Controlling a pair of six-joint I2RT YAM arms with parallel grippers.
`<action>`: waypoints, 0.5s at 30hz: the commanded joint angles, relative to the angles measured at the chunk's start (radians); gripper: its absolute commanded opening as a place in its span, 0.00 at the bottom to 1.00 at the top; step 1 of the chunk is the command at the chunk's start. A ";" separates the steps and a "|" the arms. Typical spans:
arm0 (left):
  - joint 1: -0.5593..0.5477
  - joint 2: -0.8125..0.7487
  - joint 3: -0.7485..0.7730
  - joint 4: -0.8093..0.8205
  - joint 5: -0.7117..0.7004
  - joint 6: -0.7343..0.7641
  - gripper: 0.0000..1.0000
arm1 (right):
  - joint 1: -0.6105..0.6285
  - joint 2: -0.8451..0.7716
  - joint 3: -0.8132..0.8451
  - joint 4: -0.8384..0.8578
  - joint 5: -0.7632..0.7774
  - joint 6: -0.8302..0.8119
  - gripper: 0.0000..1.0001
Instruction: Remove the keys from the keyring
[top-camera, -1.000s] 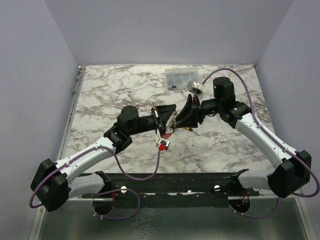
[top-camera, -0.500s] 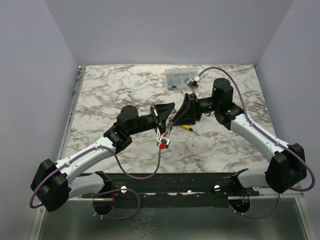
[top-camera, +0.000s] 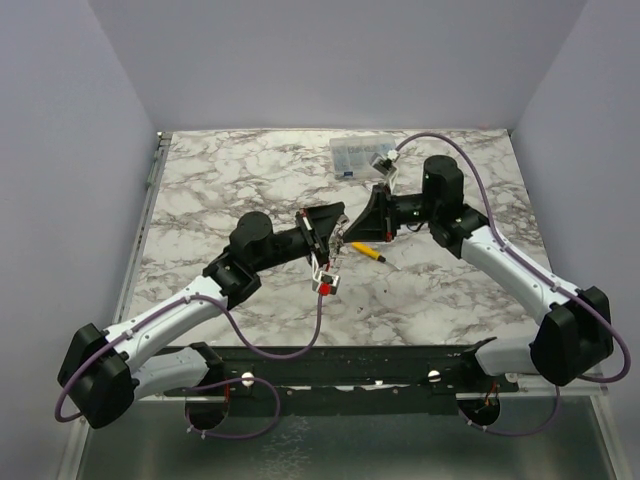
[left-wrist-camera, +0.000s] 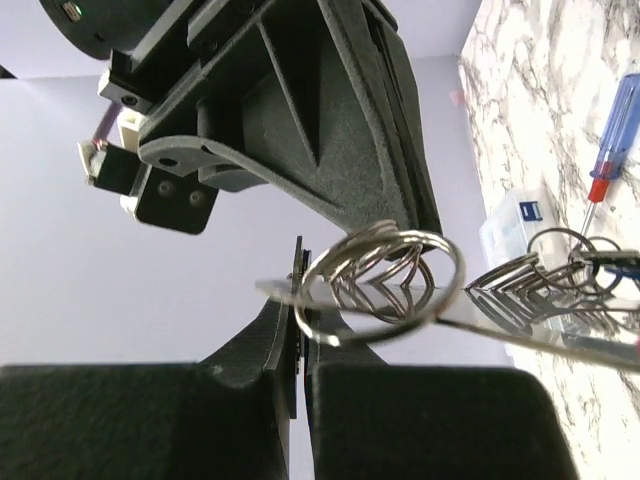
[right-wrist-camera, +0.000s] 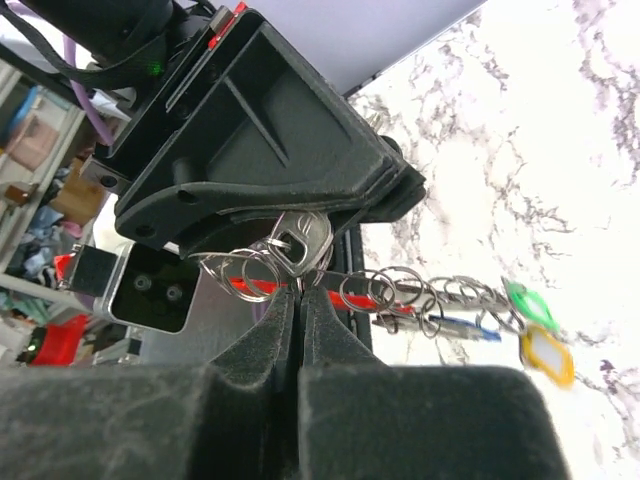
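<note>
The keyring hangs between my two grippers above the table, its red band (right-wrist-camera: 355, 291) and thin silvery metal strip (left-wrist-camera: 520, 330) running sideways. My left gripper (left-wrist-camera: 298, 310) (top-camera: 336, 230) is shut on that strip's end. Small split rings (left-wrist-camera: 385, 275) and keys hang along it: a silvery key head (right-wrist-camera: 306, 240), a blue one (right-wrist-camera: 468, 329), a green tag (right-wrist-camera: 527, 301) and a yellow tag (right-wrist-camera: 548, 358). My right gripper (right-wrist-camera: 300, 292) (top-camera: 352, 236) faces the left one, its fingertips shut just under the silvery key head, seemingly on that key's split ring.
A yellow-handled screwdriver (top-camera: 368, 250) lies on the marble just below the grippers. A blue-and-red-handled screwdriver (left-wrist-camera: 610, 150) lies farther back, near a clear plastic parts box (top-camera: 362, 157) at the table's far side.
My right gripper has gone from partly open to shut at the silvery key. Both arms shifted slightly, and more of the yellow screwdriver shows.
</note>
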 joint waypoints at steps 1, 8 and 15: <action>0.001 -0.044 0.007 0.009 -0.062 -0.036 0.00 | 0.005 -0.059 0.013 -0.050 0.092 -0.080 0.01; 0.001 -0.064 0.007 -0.002 -0.144 -0.120 0.00 | 0.004 -0.195 -0.111 0.133 0.283 -0.030 0.01; -0.010 -0.073 0.005 -0.003 -0.152 -0.161 0.00 | 0.005 -0.223 -0.175 0.258 0.410 0.031 0.01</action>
